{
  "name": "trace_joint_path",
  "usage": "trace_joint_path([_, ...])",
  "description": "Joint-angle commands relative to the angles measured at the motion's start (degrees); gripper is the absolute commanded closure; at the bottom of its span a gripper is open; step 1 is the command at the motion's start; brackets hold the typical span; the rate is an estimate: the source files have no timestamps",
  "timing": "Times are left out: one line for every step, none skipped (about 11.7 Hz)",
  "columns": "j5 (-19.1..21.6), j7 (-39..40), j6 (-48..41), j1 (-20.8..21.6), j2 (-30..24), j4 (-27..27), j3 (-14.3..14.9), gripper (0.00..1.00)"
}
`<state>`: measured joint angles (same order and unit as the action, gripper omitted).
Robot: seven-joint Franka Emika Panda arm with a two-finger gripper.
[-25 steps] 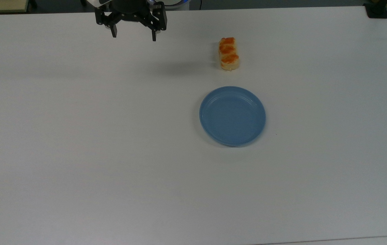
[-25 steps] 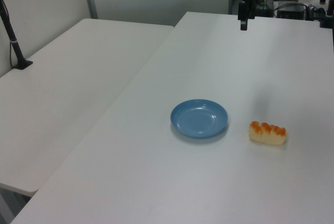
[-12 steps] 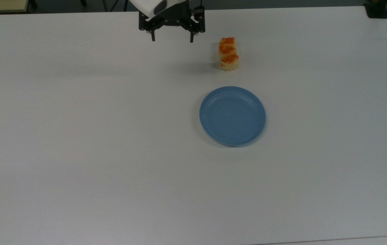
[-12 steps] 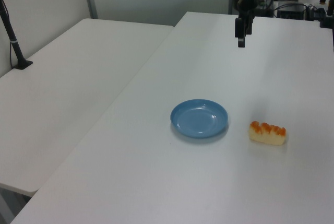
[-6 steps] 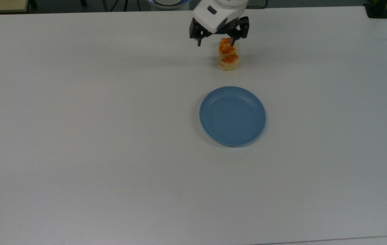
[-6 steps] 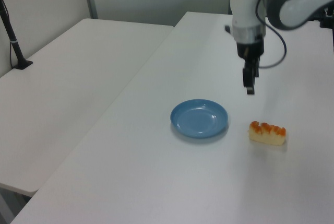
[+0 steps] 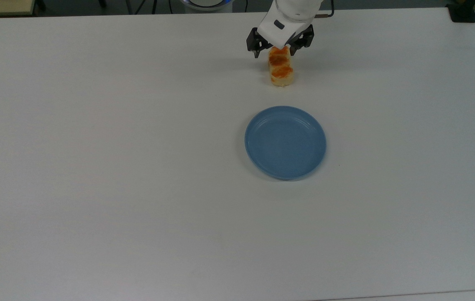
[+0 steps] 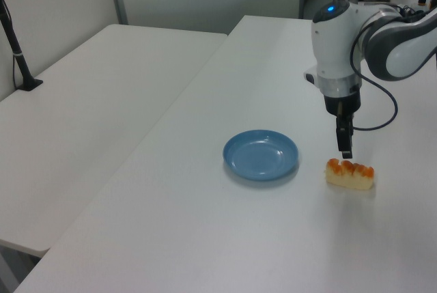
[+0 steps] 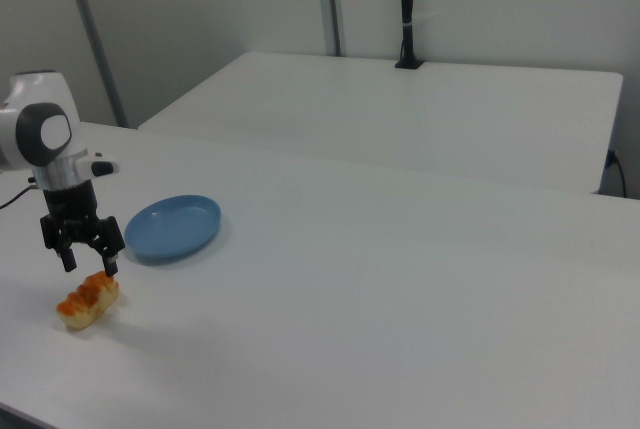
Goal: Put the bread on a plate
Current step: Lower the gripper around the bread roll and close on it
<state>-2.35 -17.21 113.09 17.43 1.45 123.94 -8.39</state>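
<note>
The bread point(image 7: 281, 67) lies on the worktop point(image 7: 95, 167) short of the plate point(image 7: 285, 142), its long axis pointing at the plate, while the gripper point(image 7: 274, 52), fingers point(image 9: 69, 260) spread wide and empty, straddles the bread's far end.

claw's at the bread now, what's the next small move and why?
Probably lower straight down and close. The claw hangs open just above the far end of the bread, one finger on each side of it, and the bread lies untouched on the table, apart from the plate.
</note>
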Motion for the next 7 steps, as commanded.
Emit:
trace_joint_path([0.8,-3.2,3.9,2.1,-0.8,3.8,-0.8,0.0])
trace_joint_path([0.8,-4.6,4.4,2.2,0.3,3.8,-1.7,0.0])
trace_joint_path([0.7,-5.3,5.3,2.2,1.0,3.8,-2.1,0.0])
trace_joint_path([0.6,-5.9,5.9,2.3,1.9,3.8,-2.4,0.0])
trace_joint_path([0.2,-6.6,6.6,2.5,2.9,3.7,-2.6,0.0])
trace_joint_path([-0.2,-7.7,8.1,2.5,4.2,3.7,-2.6,0.0])
trace_joint_path([-1.0,-7.9,8.8,2.5,5.1,3.6,-2.6,0.0])
